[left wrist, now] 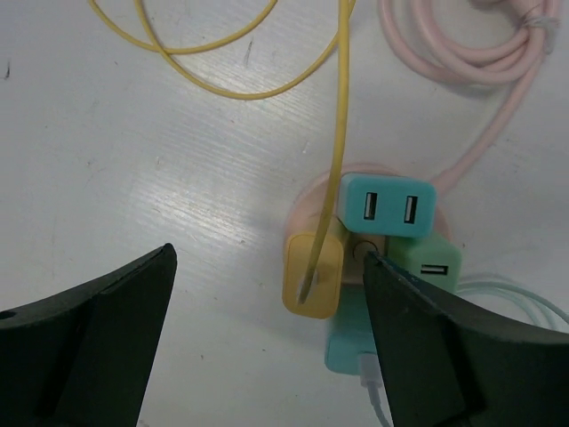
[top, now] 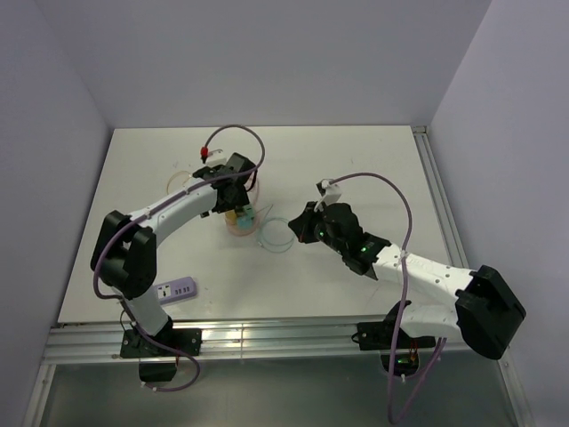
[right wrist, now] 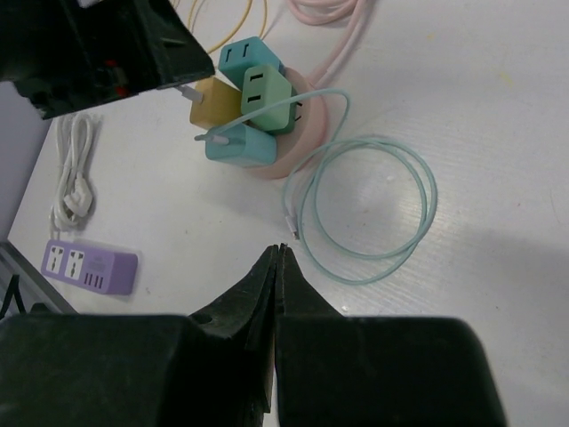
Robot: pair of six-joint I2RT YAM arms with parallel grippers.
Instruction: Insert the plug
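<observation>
White table (top: 356, 160) under lilac walls is all we have around us, with a round pink hub (left wrist: 307, 200) standing a little left of the table's middle. Our left gripper (left wrist: 268, 267) hangs tilted over it, jaws wide apart and holding nothing. Between them the yellow cable (left wrist: 342, 107) runs down to its plug (left wrist: 309, 289), which sits in the yellow cube (left wrist: 298, 276) on the hub's left side. We cannot tell how deep it sits.

Our right gripper (right wrist: 277, 253) is closed on nothing, hovering above bare table to the right of the mint cable coil (right wrist: 429, 191).

We judge the insertion as good as made, so the danger lies in leaving. The cable passes close between the fingers, and a slanted lift could snag it and drag the plug back out. One finger also overlaps the green cube (left wrist: 427, 262) in the wrist view, so a sideways drift could shove the hub.
</observation>
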